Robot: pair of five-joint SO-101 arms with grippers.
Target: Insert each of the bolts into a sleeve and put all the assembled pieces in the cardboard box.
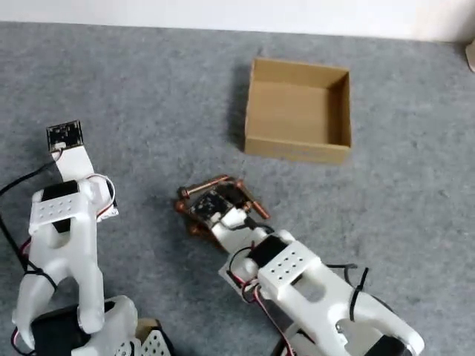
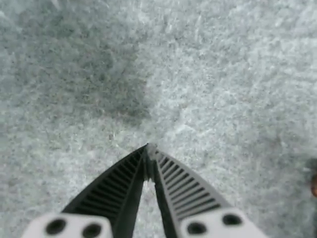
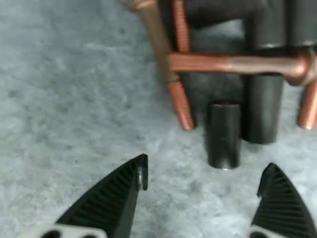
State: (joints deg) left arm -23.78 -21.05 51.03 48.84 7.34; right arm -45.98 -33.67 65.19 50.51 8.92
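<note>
Copper bolts [image 1: 211,185] and black sleeves [image 1: 241,194] lie in a pile on the grey carpet, below and left of the cardboard box [image 1: 299,111]. In the right wrist view, copper bolts [image 3: 228,64] cross over black sleeves [image 3: 262,104], and one short sleeve [image 3: 223,134] lies nearest. My right gripper [image 3: 205,181] is open just short of that sleeve, with nothing between its fingers. The right arm's camera head [image 1: 215,204] covers part of the pile in the high view. My left gripper [image 2: 150,151] is shut over bare carpet, and its arm [image 1: 67,215] stands at the left.
The cardboard box is open-topped and looks empty, standing at the back centre-right. A pale wall edge [image 1: 237,15] runs along the far side. Bare carpet [image 1: 415,193] spreads to the right of the pile and between the two arms.
</note>
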